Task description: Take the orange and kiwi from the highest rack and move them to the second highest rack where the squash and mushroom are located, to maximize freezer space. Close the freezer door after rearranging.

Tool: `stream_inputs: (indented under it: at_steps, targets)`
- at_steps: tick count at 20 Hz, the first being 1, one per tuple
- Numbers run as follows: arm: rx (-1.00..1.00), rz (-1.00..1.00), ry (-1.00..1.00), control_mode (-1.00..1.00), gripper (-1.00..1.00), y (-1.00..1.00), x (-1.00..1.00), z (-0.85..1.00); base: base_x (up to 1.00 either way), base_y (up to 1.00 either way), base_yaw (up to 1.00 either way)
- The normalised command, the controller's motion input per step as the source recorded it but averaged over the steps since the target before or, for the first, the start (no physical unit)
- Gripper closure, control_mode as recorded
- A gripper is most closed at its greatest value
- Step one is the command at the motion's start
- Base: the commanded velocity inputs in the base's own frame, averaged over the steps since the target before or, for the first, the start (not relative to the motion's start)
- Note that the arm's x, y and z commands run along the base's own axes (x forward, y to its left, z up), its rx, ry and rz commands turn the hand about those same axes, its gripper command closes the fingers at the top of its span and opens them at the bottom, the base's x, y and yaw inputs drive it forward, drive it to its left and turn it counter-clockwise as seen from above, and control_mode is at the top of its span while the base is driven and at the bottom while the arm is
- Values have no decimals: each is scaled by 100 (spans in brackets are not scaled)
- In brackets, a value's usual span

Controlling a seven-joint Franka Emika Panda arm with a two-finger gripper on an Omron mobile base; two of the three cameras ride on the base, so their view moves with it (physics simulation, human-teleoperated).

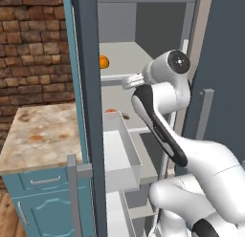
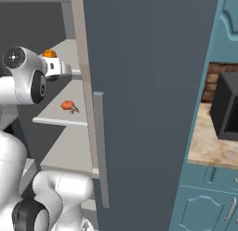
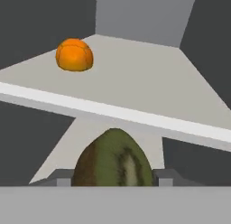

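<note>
- Kiwi [image 3: 115,157] sits between my jaws, which are closed on it, just below the front edge of the top rack [image 3: 135,83].
- It looks light, fuzzy and soft, so I'd keep the squeeze gentle across its middle.
- Orange [image 3: 74,54] rests on the top rack near its left side, toward the front; round, firm, likely to roll.
- No labels or writing anywhere I can read.

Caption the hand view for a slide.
Gripper holds a brown-green kiwi below the pale top freezer rack, where the round orange sits.
</note>
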Motion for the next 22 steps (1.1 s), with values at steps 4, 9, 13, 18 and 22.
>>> stream_inputs:
  at_steps: [4, 9, 13, 18, 22]
  targets:
    - [0, -20, 0, -100, 100, -27, -56, -72, 0, 0, 0]
    - [15, -11, 6, -100, 100, -20, 9, -81, 0, 0, 0]
    - [21, -5, 7, -100, 100, -5, 58, -57, 0, 0, 0]
    - [12, -7, 5, -100, 100, 0, 71, -39, 0, 0, 0]
    - [7, -9, 9, -100, 100, 2, 71, -27, 0, 0, 0]
